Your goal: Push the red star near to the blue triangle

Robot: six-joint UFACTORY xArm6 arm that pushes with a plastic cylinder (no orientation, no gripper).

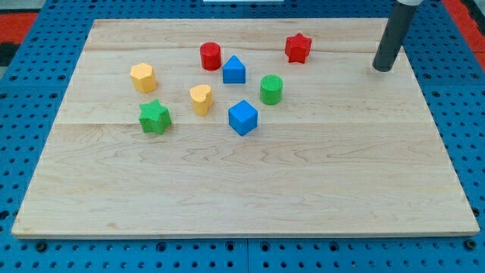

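The red star point(298, 47) lies near the view's top, right of centre. The blue triangle point(234, 70) lies to its lower left, with a gap of about one block width between them. My tip point(383, 68) rests on the board at the view's upper right, well to the right of the red star and slightly lower in the view. It touches no block.
A red cylinder point(211, 55) stands just left of the blue triangle. A green cylinder point(271, 89) and a blue cube point(243, 117) lie below it. A yellow heart point(201, 98), a yellow hexagon point(142, 76) and a green star point(154, 117) lie further left on the wooden board point(250, 189).
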